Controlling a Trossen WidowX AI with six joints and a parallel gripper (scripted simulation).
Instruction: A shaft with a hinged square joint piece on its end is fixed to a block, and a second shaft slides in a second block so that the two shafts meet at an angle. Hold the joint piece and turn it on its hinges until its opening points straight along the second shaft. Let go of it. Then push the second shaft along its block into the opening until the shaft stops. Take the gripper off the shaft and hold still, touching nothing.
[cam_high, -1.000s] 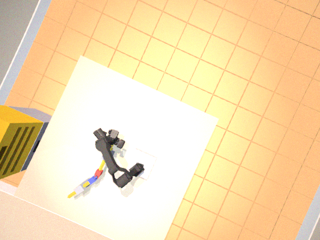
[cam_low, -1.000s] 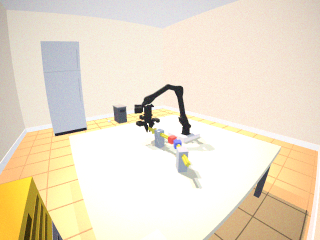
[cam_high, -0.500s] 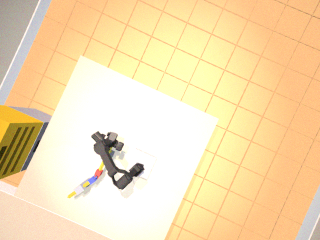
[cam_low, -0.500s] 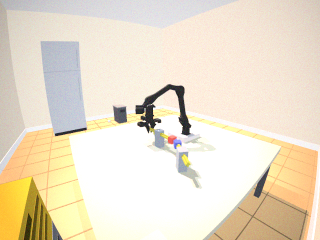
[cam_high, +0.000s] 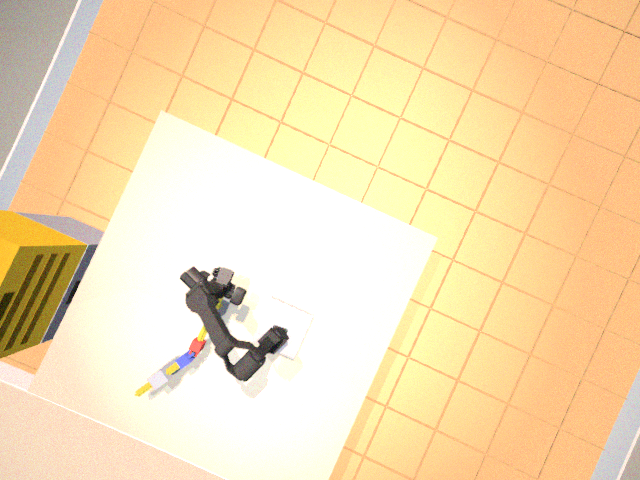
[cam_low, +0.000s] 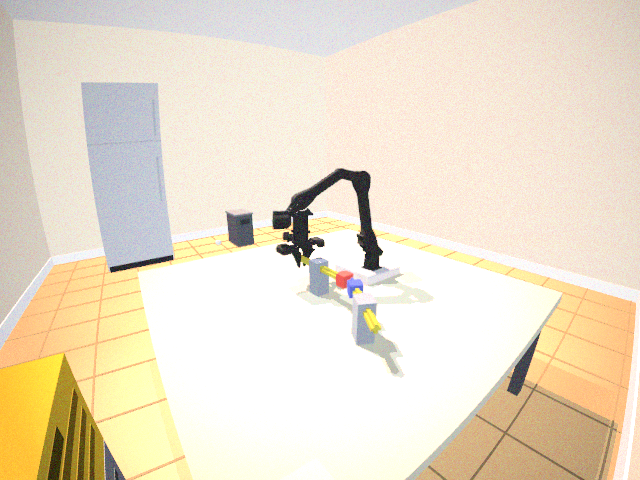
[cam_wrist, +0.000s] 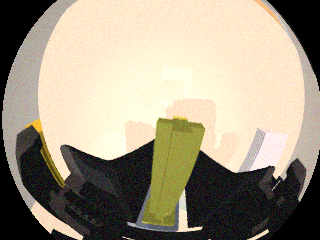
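My gripper (cam_high: 219, 301) (cam_low: 302, 262) is shut on the second yellow shaft (cam_high: 202, 333) (cam_low: 328, 271) (cam_wrist: 175, 170), near its outer end. The shaft runs through a grey block (cam_low: 318, 281), close to the fingers; the arm hides this block in the top view. The shaft's other end meets the red square joint piece (cam_high: 196, 345) (cam_low: 344, 279); its depth in the opening cannot be told. The blue hinge part (cam_high: 184, 360) (cam_low: 355, 287) joins the red piece to the fixed yellow shaft (cam_high: 143, 389) (cam_low: 371, 320), held in the other grey block (cam_high: 157, 379) (cam_low: 363, 325).
The arm's pale base plate (cam_high: 297, 335) (cam_low: 385, 275) stands beside the shafts. The white table (cam_high: 289, 227) (cam_low: 268, 377) carries everything. A yellow cabinet (cam_high: 46, 289) (cam_low: 36, 403) stands past one table edge. A fridge (cam_low: 126, 180) and a dark bin (cam_low: 240, 228) stand farther off.
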